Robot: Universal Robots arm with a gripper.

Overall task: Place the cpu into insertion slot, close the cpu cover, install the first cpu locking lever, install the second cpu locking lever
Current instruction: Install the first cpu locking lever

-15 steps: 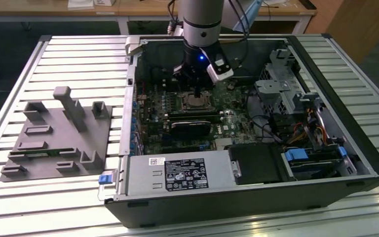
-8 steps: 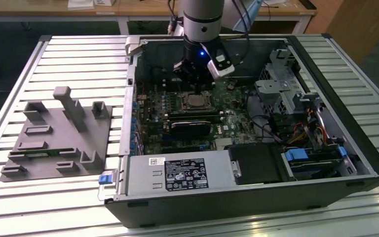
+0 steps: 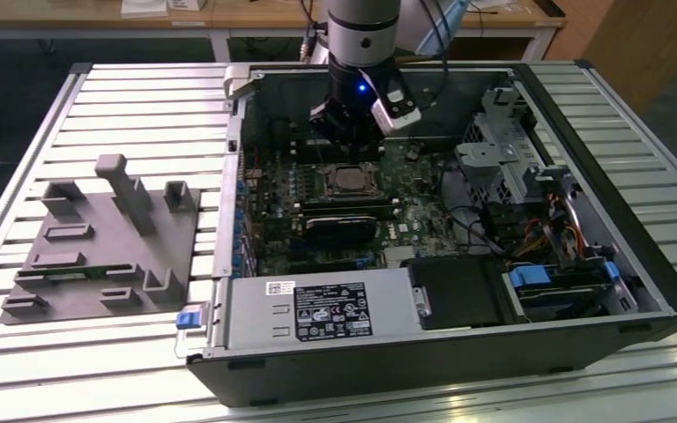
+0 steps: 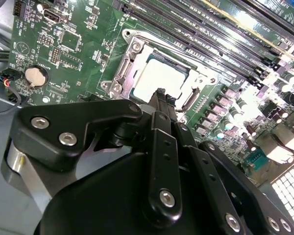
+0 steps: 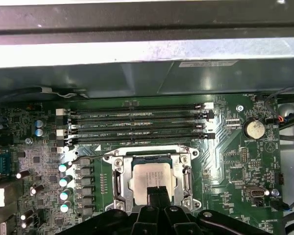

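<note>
Black gripper (image 4: 160, 94), clenched on nothing, is hovering just above the pale silver square cpu (image 4: 157, 76) lying in the silver-rimmed insertion slot (image 4: 121, 68); if it descended skewed, it could scrape the chip.

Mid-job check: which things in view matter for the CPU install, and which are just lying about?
Job: cpu, cpu cover, insertion slot, gripper at the cpu.
Lying about: memory slots, coin battery, power supply, grey fixture plate beside the case.

surface: slatted metal table (image 3: 115, 97) | behind: wooden desk (image 3: 268, 13) | floor (image 3: 80, 51): dark | light: even
</note>
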